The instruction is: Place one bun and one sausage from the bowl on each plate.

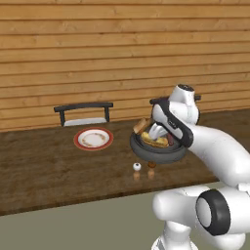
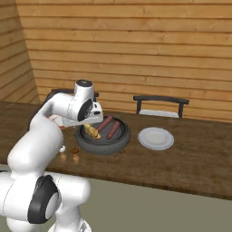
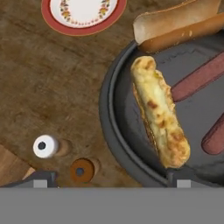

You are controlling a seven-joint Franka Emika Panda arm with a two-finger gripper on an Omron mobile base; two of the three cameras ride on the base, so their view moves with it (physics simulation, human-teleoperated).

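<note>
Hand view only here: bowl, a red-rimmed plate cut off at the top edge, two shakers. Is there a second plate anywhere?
Observer: Yes. The right base view shows a plain white plate on the table to the right of the bowl, apart from it and bare.
Operator: Anything on the red-rimmed plate yet?
Observer: No. In the left base view the whole red-rimmed plate shows, with no bun or sausage on it.
Operator: What's behind the plates?
Observer: A dark chair behind each one: the left chair behind the red-rimmed plate, the right chair behind the white plate, with a wooden plank wall beyond.
</note>
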